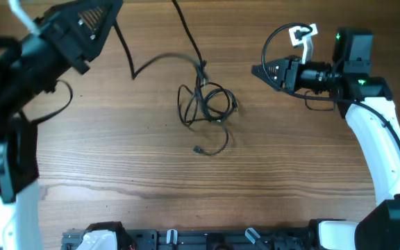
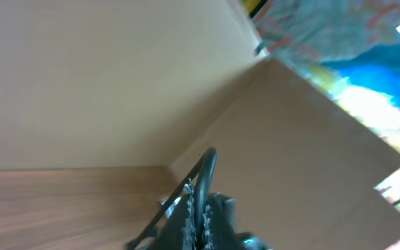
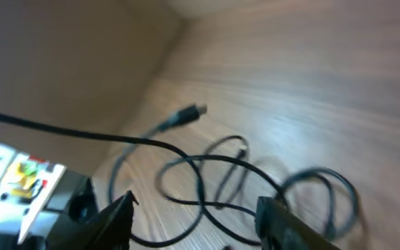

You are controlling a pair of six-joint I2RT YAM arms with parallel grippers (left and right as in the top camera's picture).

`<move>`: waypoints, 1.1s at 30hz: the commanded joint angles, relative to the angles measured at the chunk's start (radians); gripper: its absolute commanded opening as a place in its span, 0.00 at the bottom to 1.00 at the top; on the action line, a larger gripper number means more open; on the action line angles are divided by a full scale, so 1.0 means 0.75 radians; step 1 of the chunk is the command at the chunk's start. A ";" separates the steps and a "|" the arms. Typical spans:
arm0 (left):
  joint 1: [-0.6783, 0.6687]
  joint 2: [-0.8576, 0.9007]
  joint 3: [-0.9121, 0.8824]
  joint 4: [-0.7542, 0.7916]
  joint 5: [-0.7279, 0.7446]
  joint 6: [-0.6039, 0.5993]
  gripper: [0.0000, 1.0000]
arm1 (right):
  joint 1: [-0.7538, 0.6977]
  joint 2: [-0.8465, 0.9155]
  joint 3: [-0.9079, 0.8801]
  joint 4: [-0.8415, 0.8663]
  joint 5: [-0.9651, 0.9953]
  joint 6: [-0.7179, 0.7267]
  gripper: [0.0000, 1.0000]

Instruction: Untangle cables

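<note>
The left gripper (image 2: pixel 196 198) is clamped shut on one strand of the cables (image 1: pixel 207 104), and the overhead view suggests why. It sits raised at the far left, and the strand runs from it down to the table (image 1: pixel 117 167), kinks, then leads right into the knot, so that end is drawn out away from the loops. The knot lies on the wood about mid-table, slightly toward the far side. It is a cluster of overlapping loops, with a second strand leaving toward the far edge and out of view, and a small plug (image 1: pixel 198 149) lying loose on the near side of the loops. The right gripper (image 3: pixel 196 205) points at the knot from the right with its fingers spread and nothing between them (its wrist view shows the loops on the table beyond the tips, not inside them). I judge it is placed to go in for a loop or a free end and pull against the left arm's hold. The main obstacle is the tangle itself: the loops cross closely, so closing on one strand alone will need care, and a tug on the wrong one could tighten the knot. The right arm's own thicker wire (image 1: pixel 273 38) arcs just beyond the gripper on the far side, apart from the cables.
</note>
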State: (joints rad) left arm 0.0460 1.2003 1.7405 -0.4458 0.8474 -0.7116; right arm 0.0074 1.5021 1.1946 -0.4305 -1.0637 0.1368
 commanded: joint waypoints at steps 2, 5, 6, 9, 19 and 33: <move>-0.006 -0.026 0.008 0.043 0.026 -0.287 0.04 | 0.040 -0.103 0.028 0.136 -0.179 0.075 0.70; -0.006 -0.030 0.008 0.052 0.023 -0.319 0.04 | 0.090 -0.115 0.028 0.174 -0.190 0.100 0.72; -0.006 -0.030 0.008 0.052 0.014 -0.319 0.04 | 0.113 -0.114 0.028 0.161 -0.183 0.100 0.71; -0.006 -0.028 0.008 0.052 -0.094 -0.318 0.04 | 0.207 -0.110 0.028 0.068 -0.044 0.096 0.72; -0.006 -0.030 0.008 0.226 -0.413 -0.492 0.04 | 0.305 -0.110 0.028 0.030 0.180 0.168 0.72; -0.005 -0.002 0.007 0.405 0.424 -0.617 0.04 | 0.308 -0.110 0.028 0.378 -0.260 -0.080 0.88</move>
State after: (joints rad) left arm 0.0460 1.1873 1.7386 -0.1490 0.9791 -1.1873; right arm 0.2390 1.4231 1.2003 -0.1562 -1.0939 0.1528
